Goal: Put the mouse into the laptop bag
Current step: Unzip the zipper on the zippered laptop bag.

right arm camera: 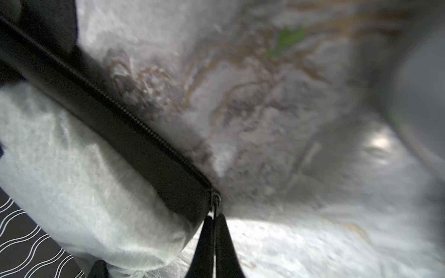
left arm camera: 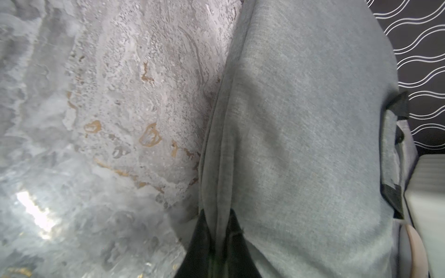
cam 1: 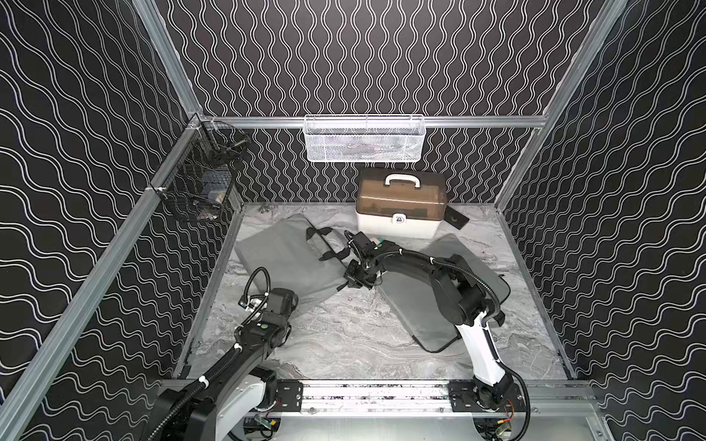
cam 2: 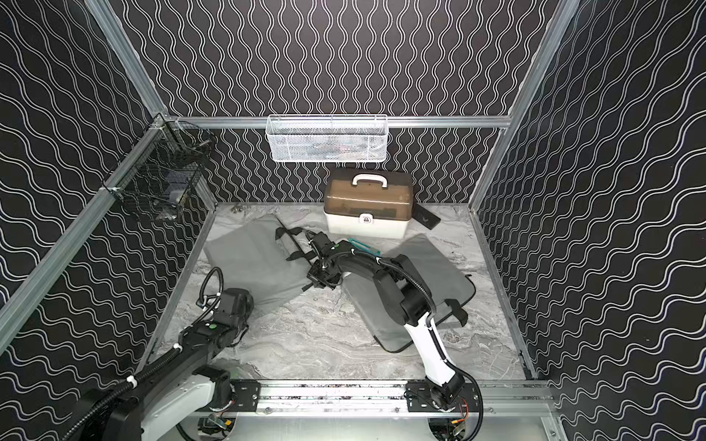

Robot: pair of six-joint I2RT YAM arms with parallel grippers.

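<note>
Two grips hold the laptop bag [cam 1: 280,254]: we see the left gripper [left arm camera: 218,214] clamped on a seam fold at its near edge. The right gripper [right arm camera: 213,217] is pressed together on the zipper pull [right arm camera: 216,199], with the teeth running straight away from its fingertips. We find the mouse partly in view by the white box, and we judge that opening the zip comes first.

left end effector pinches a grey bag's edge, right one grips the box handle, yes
No: in the right wrist view the right end effector is shut on the zipper pull of a grey bag, not the box handle. The left end effector does pinch a grey bag's edge.
</note>
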